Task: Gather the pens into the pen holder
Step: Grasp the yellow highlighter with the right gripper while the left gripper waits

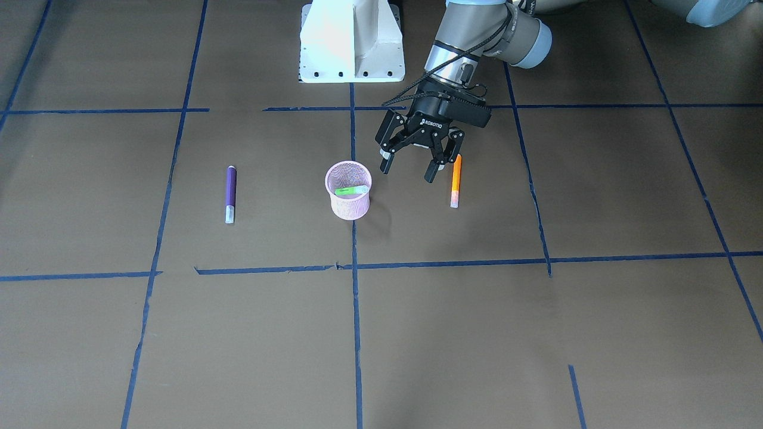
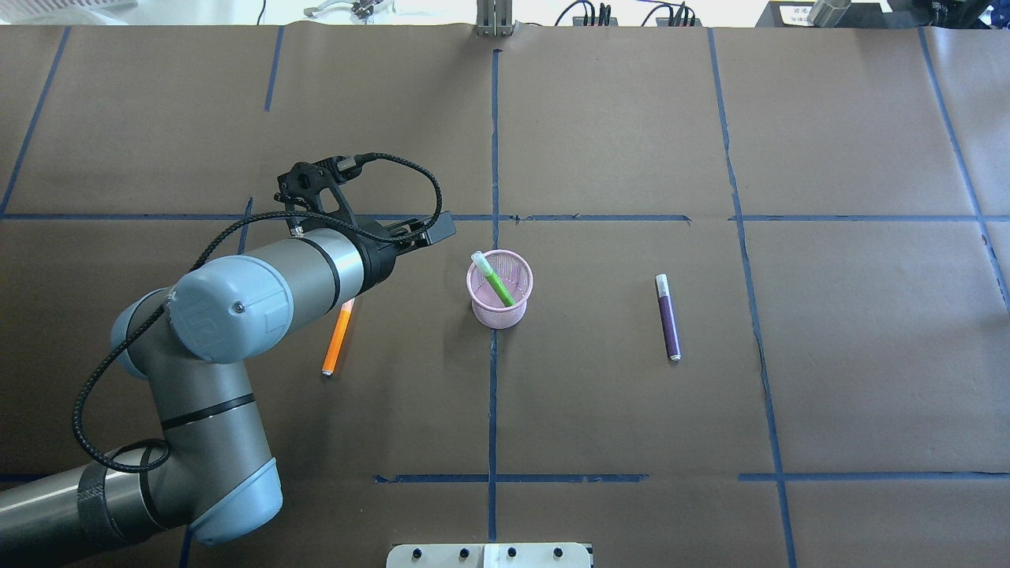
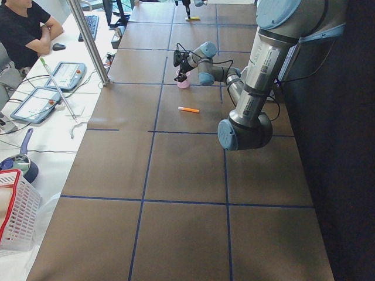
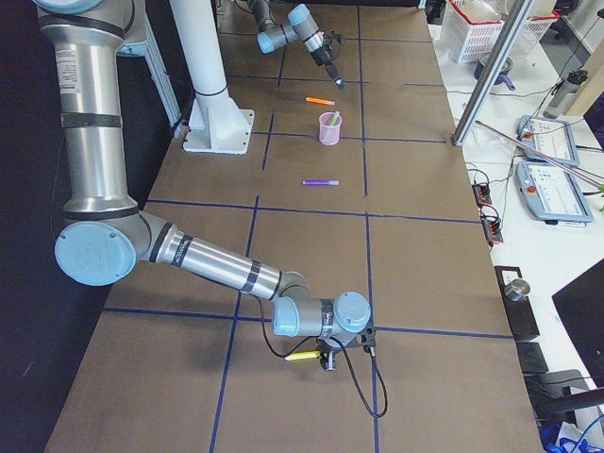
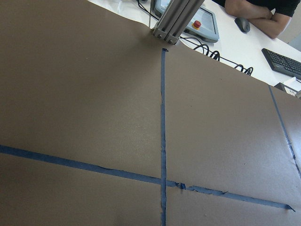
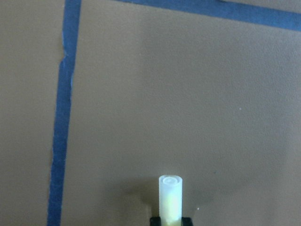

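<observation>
The left gripper [image 1: 408,173] hung above the table [image 1: 536,333], tilted down, with its jaws spread wide and nothing between them. It was between the holder [image 1: 349,205] and the orange pen [image 1: 456,182]. That pen lay flat just beside the gripper, on the side away from the holder and toward the table's left end. Its long axis ran from the robot's edge to the operators' edge, with the pale cap toward the operators. The open jaws stood roughly across that axis, so I judged a short sideways shift and a descent would bring them astride the barrel.

The green pen [image 1: 350,190] leaned inside the holder. The purple pen [image 1: 230,192] lay well apart on the holder's other side, parallel to the orange one.

The right gripper [image 4: 330,360] sat low, far off toward the table's right end. It seemed clamped on a yellow pen [image 6: 170,195], so the left arm was much the nearer to the orange pen.
</observation>
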Action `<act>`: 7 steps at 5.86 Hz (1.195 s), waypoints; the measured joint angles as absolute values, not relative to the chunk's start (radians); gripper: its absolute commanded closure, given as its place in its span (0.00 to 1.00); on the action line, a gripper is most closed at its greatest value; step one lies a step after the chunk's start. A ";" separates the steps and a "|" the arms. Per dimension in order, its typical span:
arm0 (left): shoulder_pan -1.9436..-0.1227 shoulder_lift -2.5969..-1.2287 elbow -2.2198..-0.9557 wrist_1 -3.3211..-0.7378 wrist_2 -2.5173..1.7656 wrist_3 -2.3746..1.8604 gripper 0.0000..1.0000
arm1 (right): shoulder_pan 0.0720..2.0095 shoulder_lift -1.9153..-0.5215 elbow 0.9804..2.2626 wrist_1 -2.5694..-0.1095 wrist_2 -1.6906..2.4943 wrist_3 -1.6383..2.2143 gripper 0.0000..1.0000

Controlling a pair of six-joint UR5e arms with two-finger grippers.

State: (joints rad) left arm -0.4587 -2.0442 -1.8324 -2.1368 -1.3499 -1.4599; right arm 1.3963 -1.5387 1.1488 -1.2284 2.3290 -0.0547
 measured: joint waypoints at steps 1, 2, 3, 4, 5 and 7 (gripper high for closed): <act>-0.459 -2.044 -1.832 -2.137 -1.350 -1.460 0.00 | 1.404 -1.540 1.165 -1.229 2.333 -0.054 1.00; -0.459 -2.044 -1.833 -2.137 -1.350 -1.460 0.00 | 1.417 -1.552 1.213 -1.233 2.337 -0.048 1.00; -0.459 -2.045 -1.833 -2.137 -1.350 -1.460 0.00 | 1.425 -1.575 1.290 -1.237 2.342 -0.028 1.00; -0.459 -2.045 -1.835 -2.138 -1.350 -1.460 0.00 | 1.427 -1.605 1.385 -1.236 2.351 0.007 1.00; -0.459 -2.045 -1.838 -2.138 -1.350 -1.460 0.00 | 1.428 -1.628 1.500 -1.232 2.363 0.067 1.00; -0.459 -2.045 -1.842 -2.138 -1.350 -1.460 0.00 | 1.420 -1.626 1.721 -1.229 2.382 0.293 1.00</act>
